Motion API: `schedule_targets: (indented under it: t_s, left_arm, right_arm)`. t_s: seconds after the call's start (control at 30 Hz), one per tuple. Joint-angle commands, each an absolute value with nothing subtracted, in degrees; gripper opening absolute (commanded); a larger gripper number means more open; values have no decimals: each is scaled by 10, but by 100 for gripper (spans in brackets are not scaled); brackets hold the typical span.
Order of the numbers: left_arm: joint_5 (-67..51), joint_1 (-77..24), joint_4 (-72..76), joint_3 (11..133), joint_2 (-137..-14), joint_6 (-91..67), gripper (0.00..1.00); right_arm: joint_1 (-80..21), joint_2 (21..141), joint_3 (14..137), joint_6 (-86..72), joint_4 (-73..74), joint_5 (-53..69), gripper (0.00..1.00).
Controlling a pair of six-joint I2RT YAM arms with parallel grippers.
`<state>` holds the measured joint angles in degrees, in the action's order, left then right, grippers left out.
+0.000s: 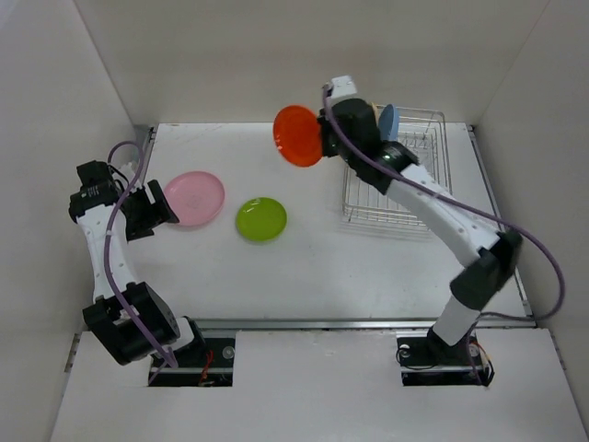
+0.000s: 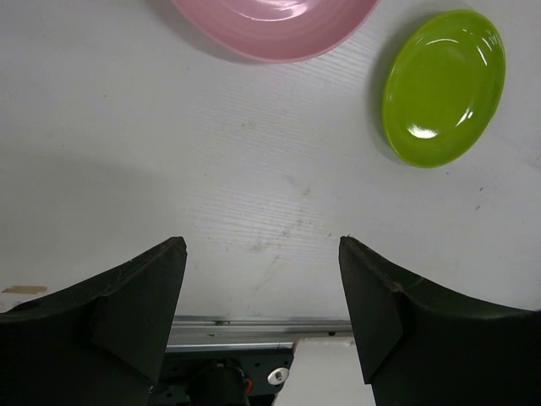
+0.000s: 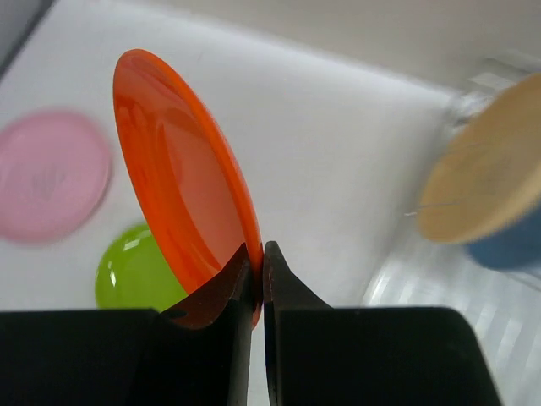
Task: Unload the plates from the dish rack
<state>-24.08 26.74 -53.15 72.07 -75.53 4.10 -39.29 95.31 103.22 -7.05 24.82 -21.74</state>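
From above, the silver wire dish rack (image 1: 386, 210) sits on the white desk (image 1: 304, 276). A blue plate (image 1: 388, 122) stands upright at the rack's far end. The right arm (image 1: 433, 207) reaches over the rack and holds an orange-red plate (image 1: 296, 135) on edge in the air just left of the rack's far corner. A lime green plate (image 1: 261, 219) lies flat on the desk left of the rack. A pink plate (image 1: 195, 198) lies further left again, with the left arm (image 1: 101, 249) just beside it.

In the left wrist view, the left fingers (image 2: 144, 313) are spread wide with only bare desk between them. The pink plate (image 2: 270, 21) and the lime green plate (image 2: 444, 85) lie flat beyond the fingers, apart from each other.

In the right wrist view, the right fingers (image 3: 283, 330) are pinched together on the lower rim of the orange-red plate (image 3: 182, 186), which stands nearly upright. Behind it the pink plate (image 3: 51, 173) and the lime green plate (image 3: 131, 275) lie on the desk. To the right, blurred, a cream-yellow plate (image 3: 486, 169) stands in front of the blue plate (image 3: 507, 245) in the rack.
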Motion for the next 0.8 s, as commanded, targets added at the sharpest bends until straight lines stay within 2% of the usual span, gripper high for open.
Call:
schedule_targets:
  t_s: [0.0,0.07,0.2,0.47,0.53,0.63,0.77]
  left_arm:
    - [-256,269,-541,706,-728,48,70]
    - [-256,269,-541,706,-728,54,70]
    - [-256,269,-535,700,-728,54,70]
    - [-256,269,-535,694,-741,59,70]
    - [-256,269,-535,694,-741,59,70]
    - [-256,269,-535,694,-741,59,70]
    - [-256,269,-535,694,-746,59,70]
  right_arm:
    - [-392,1062,1062,-103,258,16,0]
    - [-392,1101,1079,-115,251,97,0]
    - [-392,1178,1092,-127,222,177,0]
    - [-392,1303,1113,-149,241,164,1]
    - [-392,1324,1124,-149,258,157,15]
    - [-392,1345,1130,-149,290,150,42]
    - [-392,1345,1130,-129,325,128,52]
